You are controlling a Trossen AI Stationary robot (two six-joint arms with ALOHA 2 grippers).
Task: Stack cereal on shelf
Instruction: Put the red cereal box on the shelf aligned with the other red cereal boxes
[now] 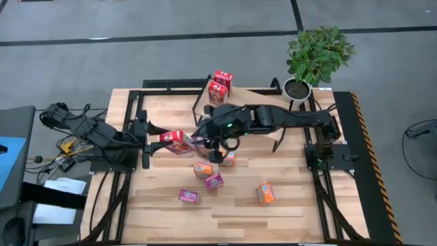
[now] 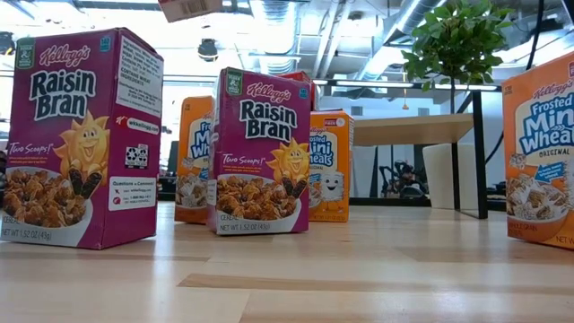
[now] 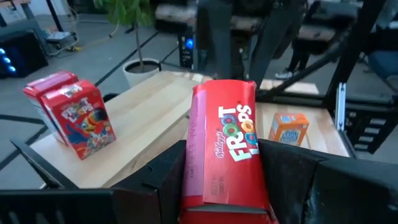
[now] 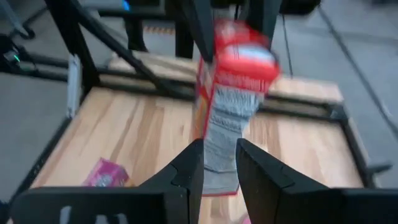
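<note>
High view: left tool (image 1: 162, 139) grasping a red cereal box (image 1: 179, 141) mid-bench; right tool (image 1: 217, 152) released. Next, lift it onto the shelf (image 1: 256, 102).

Blurred red box (image 4: 233, 81), print unreadable

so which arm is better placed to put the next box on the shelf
Left. Its fingers are shut on a Froot Loops box, facing the shelf where two boxes already stand. The right gripper hovers over the table holding nothing.
</note>
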